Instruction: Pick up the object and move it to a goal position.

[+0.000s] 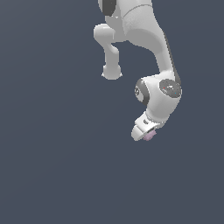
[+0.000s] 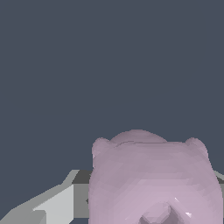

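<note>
Hanging down from the top of the frame in the exterior view, the white robot arm [image 1: 157, 57] bends over and ends a little right of the middle of the picture. At its tip sits the gripper [image 1: 144, 132], and a small bit of the pink-lilac lump [image 1: 150, 136] peeks out at its lower edge, touching it. The lump looks tiny next to the arm.

All around is one flat dark blue-grey colour. It fills every part of the frame, with no line where floor meets wall, so I cannot tell what is ground and what is room.

From the wrist view, the lump [image 2: 153, 179] is very close and big, filling the lower middle and right of the picture. It is roundish with two little bumps on top. A grey finger [image 2: 52, 203] shows at the lower left, right beside it. The pincer seems closed around the lump, holding it snugly, though the other finger is mostly hidden.
</note>
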